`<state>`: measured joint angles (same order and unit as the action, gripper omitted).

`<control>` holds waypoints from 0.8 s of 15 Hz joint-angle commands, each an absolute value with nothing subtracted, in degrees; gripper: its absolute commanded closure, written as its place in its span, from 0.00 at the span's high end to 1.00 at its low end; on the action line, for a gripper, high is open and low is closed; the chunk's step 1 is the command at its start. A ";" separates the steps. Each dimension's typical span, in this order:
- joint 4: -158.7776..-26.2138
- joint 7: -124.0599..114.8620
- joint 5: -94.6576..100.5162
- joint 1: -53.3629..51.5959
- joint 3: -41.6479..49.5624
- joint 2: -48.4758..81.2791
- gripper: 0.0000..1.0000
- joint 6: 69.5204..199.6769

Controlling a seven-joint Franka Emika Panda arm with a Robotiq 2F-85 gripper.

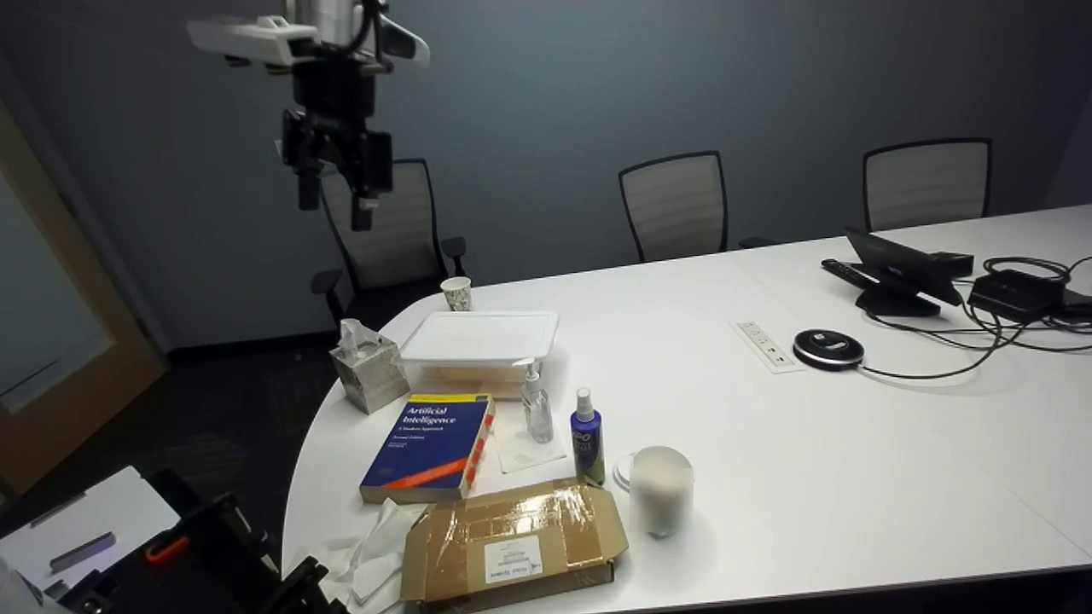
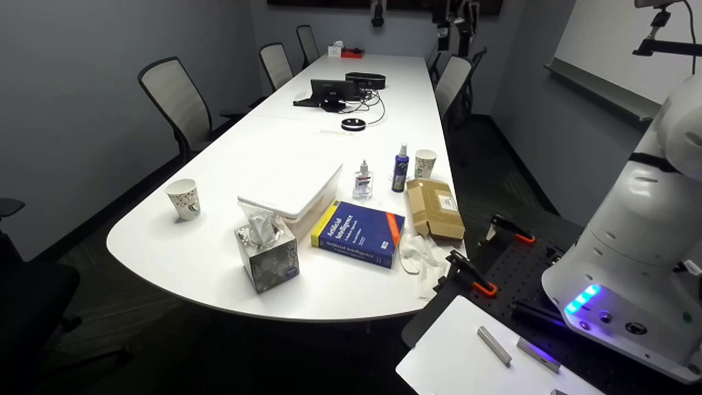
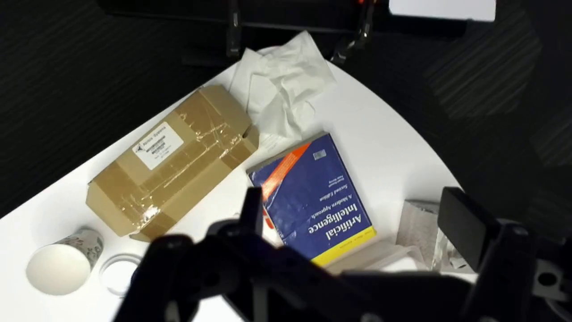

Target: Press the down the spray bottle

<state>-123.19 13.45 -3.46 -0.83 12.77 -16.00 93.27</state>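
I am holding the gripper (image 1: 334,217) high in the air, well above the things on the white table (image 1: 853,477). Its two fingers (image 3: 464,226) are standing wide apart, with a big gap between them. The spray bottle (image 1: 538,416) is standing straight up near the rounded end of the table, see-through with a white top, and I am spotting it in both exterior views. The tub (image 1: 478,337) with the white lid is sitting just beside it on one side, and the blue bottle (image 1: 588,443) is standing near it on the other, so side room there is looking tight. The blue book (image 1: 426,448) is lying flat near the spray bottle too. Along the straight edge, the brown box (image 3: 178,165) is lying close to the rim, and crumpled paper (image 3: 286,85) is reaching right up to the edge next to it. The tissue box (image 2: 269,260) is sitting by the curved edge. One paper cup (image 2: 185,199) is standing near the edge, past the tub, and another cup (image 1: 661,499) is standing just beside the brown box. Past the blue bottle, a wide stretch of white table is running on to the round black puck (image 1: 828,350), and I am seeing the most room for moving there.
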 commanded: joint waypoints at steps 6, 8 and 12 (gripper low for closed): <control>-112.06 3.49 -8.18 2.26 7.75 6.11 1.00 110.35; -110.18 2.04 -7.99 2.70 7.20 10.36 1.00 114.87; -106.36 -0.85 -7.61 3.72 6.69 18.07 1.00 121.42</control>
<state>-110.59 1.83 -7.19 2.34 7.84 12.90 118.93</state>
